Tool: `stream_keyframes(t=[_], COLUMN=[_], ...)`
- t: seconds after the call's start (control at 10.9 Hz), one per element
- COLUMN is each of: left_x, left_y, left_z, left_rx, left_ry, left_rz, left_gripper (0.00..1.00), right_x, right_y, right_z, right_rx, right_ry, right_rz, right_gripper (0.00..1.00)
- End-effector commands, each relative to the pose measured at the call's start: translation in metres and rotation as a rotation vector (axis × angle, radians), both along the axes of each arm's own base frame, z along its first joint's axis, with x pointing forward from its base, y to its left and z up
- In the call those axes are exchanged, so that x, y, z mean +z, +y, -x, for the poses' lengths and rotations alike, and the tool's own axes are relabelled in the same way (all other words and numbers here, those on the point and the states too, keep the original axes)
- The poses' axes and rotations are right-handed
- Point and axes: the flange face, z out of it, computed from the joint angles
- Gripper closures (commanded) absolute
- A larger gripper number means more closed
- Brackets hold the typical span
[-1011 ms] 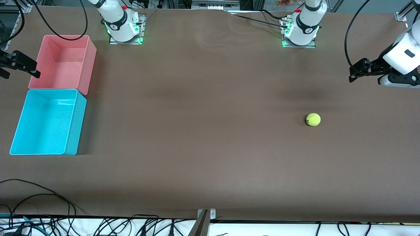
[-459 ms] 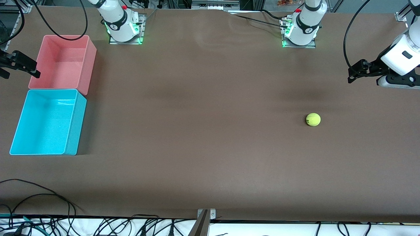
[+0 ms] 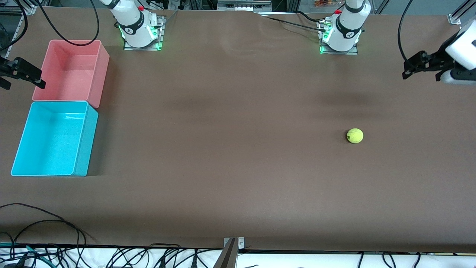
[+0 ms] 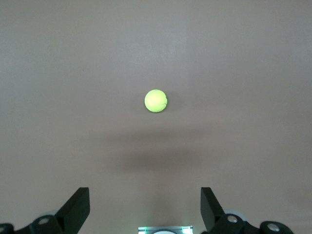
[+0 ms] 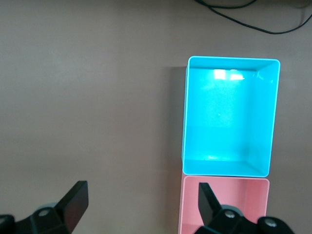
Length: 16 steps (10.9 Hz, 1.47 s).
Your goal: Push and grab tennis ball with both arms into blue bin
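The tennis ball [image 3: 354,136] lies on the brown table toward the left arm's end, and it also shows in the left wrist view [image 4: 156,101]. The blue bin [image 3: 86,138] stands empty at the right arm's end, and it shows in the right wrist view [image 5: 184,117]. My left gripper [image 3: 407,71] is open and empty, up in the air over the table's end, well apart from the ball; its jaws [image 4: 144,209] stand wide. My right gripper [image 3: 24,85] is open and empty beside the pink bin; it also shows in the right wrist view [image 5: 141,204].
A pink bin [image 3: 104,70] stands against the blue bin, farther from the front camera; it also shows in the right wrist view [image 5: 184,204]. The two green-lit arm bases [image 3: 141,35] [image 3: 339,37] stand along the table's edge farthest from the front camera. Cables [image 3: 44,223] lie at the nearest edge.
My left gripper has risen and drawn back toward the table's end, away from the ball. The ball, the bins and the right gripper have not moved.
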Motion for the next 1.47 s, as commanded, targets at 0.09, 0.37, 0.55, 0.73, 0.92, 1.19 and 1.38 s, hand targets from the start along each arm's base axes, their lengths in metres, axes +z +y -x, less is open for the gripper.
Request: stream_keyframes(t=[0.09, 0.37, 0.55, 0.73, 0.92, 1.19, 1.38], left_x=[0.016, 0.014, 0.011, 0.005, -0.014, -0.017, -0.014], left_y=[-0.008, -0.006, -0.007, -0.005, -0.002, -0.001, -0.007], left_z=[0.007, 0.005, 0.004, 0.000, -0.004, -0.006, -0.004], left_rx=[-0.025, -0.041, -0.039, -0.037, -0.035, -0.036, -0.046], left_ry=[-0.004, -0.001, 0.004, -0.014, -0.010, -0.036, -0.042], left_rz=[-0.052, -0.059, -0.058, -0.053, -0.061, -0.060, -0.056], left_gripper=[0.00, 0.00, 0.00, 0.00, 0.00, 0.00, 0.00], right_x=[0.006, 0.006, 0.006, 0.006, 0.006, 0.005, 0.005], right_y=[0.000, 0.000, 0.000, 0.000, 0.000, -0.001, -0.001], right_z=[0.001, 0.001, 0.001, 0.001, 0.001, 0.000, 0.000], right_rx=[0.003, 0.003, 0.003, 0.004, 0.004, 0.003, 0.003], right_ry=[0.000, 0.000, 0.000, 0.000, 0.000, 0.002, 0.002], right_rz=[-0.015, -0.015, -0.015, -0.015, -0.015, -0.015, -0.015], right_gripper=[0.00, 0.00, 0.00, 0.00, 0.00, 0.00, 0.00])
